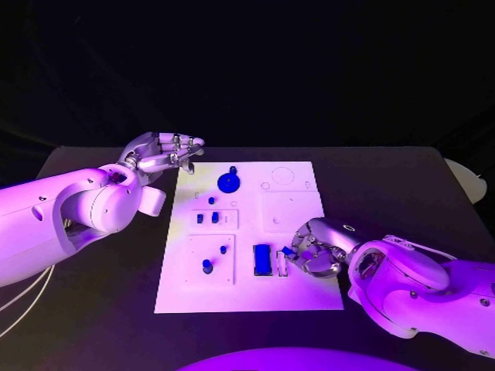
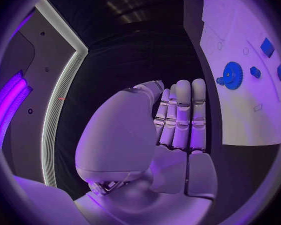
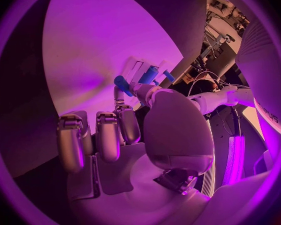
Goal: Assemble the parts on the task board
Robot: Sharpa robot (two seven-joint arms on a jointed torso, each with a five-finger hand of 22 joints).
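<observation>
Left hand [image 1: 164, 151]: mine, empty, fingers straight and side by side, hovering off the task board [image 1: 298, 297] at its far left corner.
Right hand [image 1: 312, 249]: pinches a small blue peg [image 3: 122, 82] over the board's near right part.
Blue gear [image 1: 229, 183]: seated (far half of board).
Blue block [image 1: 263, 260]: beside my right hand.

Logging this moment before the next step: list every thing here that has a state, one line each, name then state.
task board: flat on the table, parts lying or standing on it.
blue gear: sits on the board's far end, untouched.
blue block: lies in its slot beside the right hand.
small blue part: pinched by the right hand's fingertips.
right hand: holds the small blue part over the board.
left hand: empty, off the board.
</observation>
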